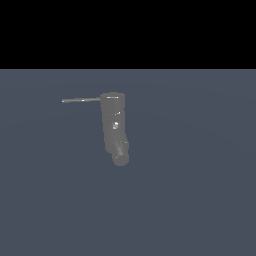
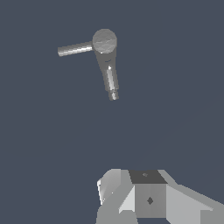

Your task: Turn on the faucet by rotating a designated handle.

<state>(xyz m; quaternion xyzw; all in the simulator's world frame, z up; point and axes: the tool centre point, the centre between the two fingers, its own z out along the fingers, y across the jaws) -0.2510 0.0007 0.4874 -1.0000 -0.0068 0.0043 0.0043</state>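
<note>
The faucet [image 1: 112,117] is a dull grey upright cylinder standing on the flat blue-grey floor, with a stubby round spout [image 1: 120,153] at its lower end. The handle [image 1: 81,100], a thin light-grey rod, sticks out level from the cylinder's top toward the exterior view's left. The wrist view looks down on the faucet's round top [image 2: 104,40], the handle [image 2: 75,49] and the spout [image 2: 111,81]. My gripper [image 2: 127,180] shows only in the wrist view, well away from the faucet and touching nothing. Its jaw gap is not clear. The arm is out of the exterior view.
A flat blue-grey floor [image 1: 200,200] lies all around the faucet. A black band [image 1: 128,32] fills the upper part of the exterior view. No other objects show.
</note>
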